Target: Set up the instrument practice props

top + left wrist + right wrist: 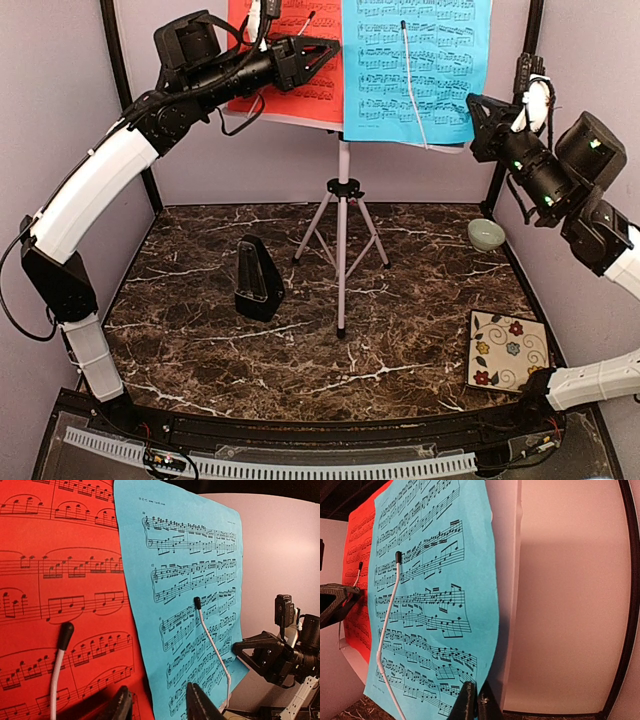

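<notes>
Our left gripper [322,52] hangs with fingers apart and empty by the red page [60,555], and the black metronome [258,280] stands on the table [420,340] left of the stand [343,250]. That page and the blue page [440,60] sit side by side up on the stand, each under a thin white wire [411,80], so we think we are straightening them. Our right gripper [476,702] has fingers together at the blue page's lower corner, so next comes a soft touch on thin paper.
</notes>
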You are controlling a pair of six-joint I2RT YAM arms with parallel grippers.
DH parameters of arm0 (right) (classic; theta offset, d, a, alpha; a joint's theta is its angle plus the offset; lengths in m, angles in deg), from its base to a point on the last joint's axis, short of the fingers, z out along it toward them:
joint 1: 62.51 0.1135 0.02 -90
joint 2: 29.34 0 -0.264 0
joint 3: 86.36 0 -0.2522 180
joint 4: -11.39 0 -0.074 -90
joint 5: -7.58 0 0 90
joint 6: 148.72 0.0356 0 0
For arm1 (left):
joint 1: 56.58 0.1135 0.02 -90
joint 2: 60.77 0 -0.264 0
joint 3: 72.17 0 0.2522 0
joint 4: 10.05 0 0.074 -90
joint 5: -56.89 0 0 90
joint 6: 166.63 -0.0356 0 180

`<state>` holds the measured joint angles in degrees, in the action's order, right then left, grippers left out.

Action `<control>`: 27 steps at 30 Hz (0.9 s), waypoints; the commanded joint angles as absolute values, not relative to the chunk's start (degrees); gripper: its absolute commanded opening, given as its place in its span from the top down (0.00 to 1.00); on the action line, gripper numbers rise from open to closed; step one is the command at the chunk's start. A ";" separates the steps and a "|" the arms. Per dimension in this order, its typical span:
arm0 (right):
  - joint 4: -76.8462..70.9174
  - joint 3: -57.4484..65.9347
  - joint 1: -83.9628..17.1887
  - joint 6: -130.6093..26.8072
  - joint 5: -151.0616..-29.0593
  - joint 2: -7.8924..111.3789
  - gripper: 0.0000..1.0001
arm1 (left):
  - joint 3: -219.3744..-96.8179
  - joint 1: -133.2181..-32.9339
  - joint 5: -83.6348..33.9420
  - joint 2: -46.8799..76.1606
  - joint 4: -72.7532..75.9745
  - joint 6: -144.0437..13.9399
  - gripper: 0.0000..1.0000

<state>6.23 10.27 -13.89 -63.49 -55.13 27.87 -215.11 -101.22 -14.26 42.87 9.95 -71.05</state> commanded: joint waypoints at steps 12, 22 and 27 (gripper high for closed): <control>1.43 6.28 -14.10 -61.29 -53.79 25.18 0.21 | -204.30 -101.40 -21.91 28.62 18.52 -74.13 0.22; -11.18 6.14 -14.14 -56.00 -55.53 19.25 0.01 | -186.76 -99.65 -32.42 12.79 26.40 -70.23 0.06; -19.96 6.98 -14.17 -51.96 -56.45 16.96 0.00 | -179.46 -95.91 -35.42 7.35 33.98 -65.22 0.01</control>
<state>-12.63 6.51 -13.94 -56.30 -55.26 18.37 -183.84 -98.66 -31.48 10.54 26.89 -69.87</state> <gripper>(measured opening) 0.999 0.985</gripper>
